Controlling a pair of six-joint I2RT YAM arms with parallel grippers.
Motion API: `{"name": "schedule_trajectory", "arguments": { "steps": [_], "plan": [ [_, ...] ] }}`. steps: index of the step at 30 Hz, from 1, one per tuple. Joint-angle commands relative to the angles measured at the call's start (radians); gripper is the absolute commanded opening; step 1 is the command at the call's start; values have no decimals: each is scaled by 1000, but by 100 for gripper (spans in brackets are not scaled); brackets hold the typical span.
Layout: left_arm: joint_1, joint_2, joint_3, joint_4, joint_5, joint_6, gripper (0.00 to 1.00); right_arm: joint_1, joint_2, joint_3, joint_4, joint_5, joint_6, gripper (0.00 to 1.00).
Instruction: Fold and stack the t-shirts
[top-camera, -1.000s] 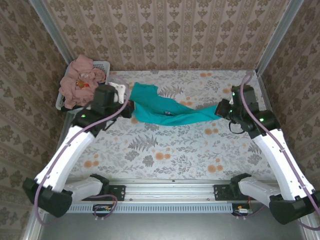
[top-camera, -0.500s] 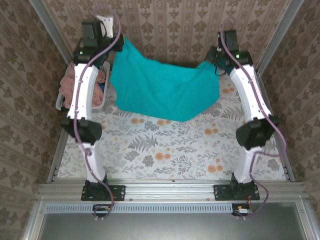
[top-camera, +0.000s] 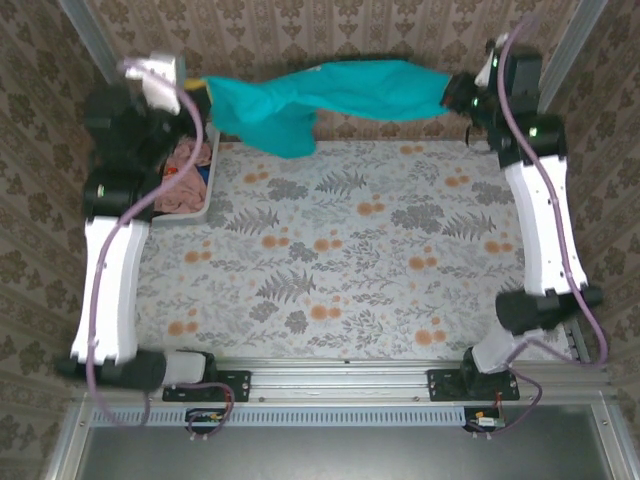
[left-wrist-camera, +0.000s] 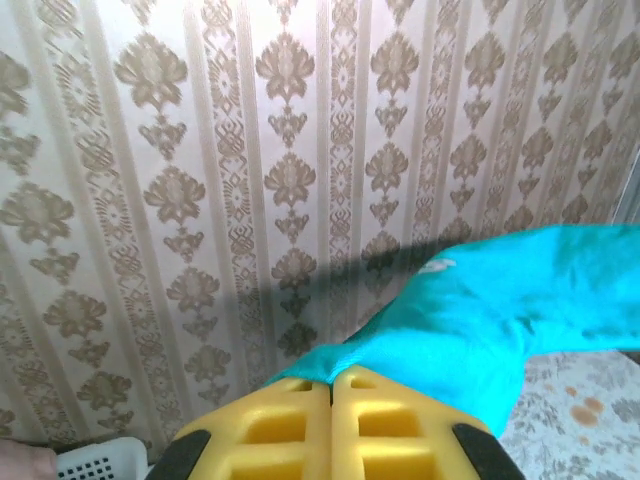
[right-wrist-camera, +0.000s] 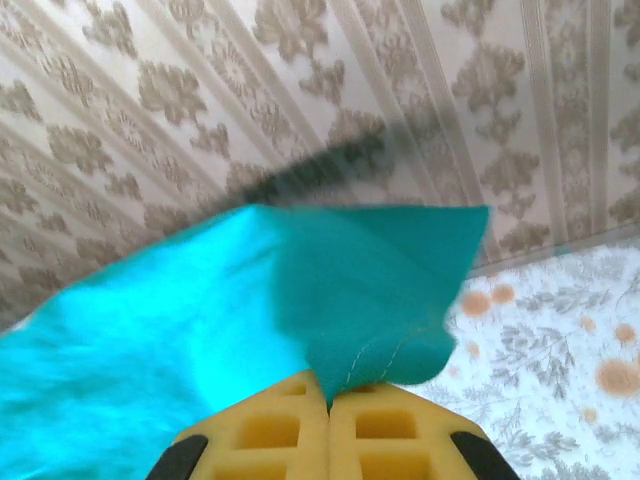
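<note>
Top view: left pincer (top-camera: 195, 85) and right pincer (top-camera: 458, 94) each pinch an end of the teal shirt (top-camera: 345, 90), stretched in the air above the table's (top-camera: 330, 250) far edge. Pink shirts (top-camera: 180, 188) sit in the basket (top-camera: 205, 200) at the far left corner. Half a second ago the shirt hung lower as a wide sheet; now it is a raised, narrow band.
Left wrist: pincer (left-wrist-camera: 332, 380) pressed together on the shirt (left-wrist-camera: 480, 320).
Right wrist: pincer (right-wrist-camera: 330, 402) clamped on the shirt's (right-wrist-camera: 200, 320) edge.
</note>
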Motion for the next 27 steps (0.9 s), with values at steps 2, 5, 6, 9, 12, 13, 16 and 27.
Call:
{"name": "schedule_trajectory", "arguments": {
  "steps": [2, 5, 6, 9, 12, 13, 16, 27],
  "plan": [
    [-63, -196, -480, 187, -94, -58, 0, -3, -133, -484, 167, -43, 24, 0],
    [-131, -278, -755, 191, -132, -171, 0, -29, -175, -758, 187, -17, 32, 0],
    [-157, -293, -829, 181, -131, -196, 0, -50, -177, -831, 185, -11, 35, 0],
    [-230, -329, -981, 91, -181, -279, 0, -127, -182, -988, 179, -18, 31, 0],
    [-252, -393, -1076, 26, -201, -349, 0, -178, -230, -1091, 163, -18, 20, 3],
    [-253, -425, -1094, 5, -219, -362, 1, -185, -244, -1112, 159, -16, 16, 6],
    [-253, -491, -1118, -17, -250, -363, 27, -187, -257, -1110, 112, -29, 2, 18],
    [-256, -125, -868, 129, -128, -265, 64, -98, -403, -1024, 61, -26, 34, 54]
  ]
}}
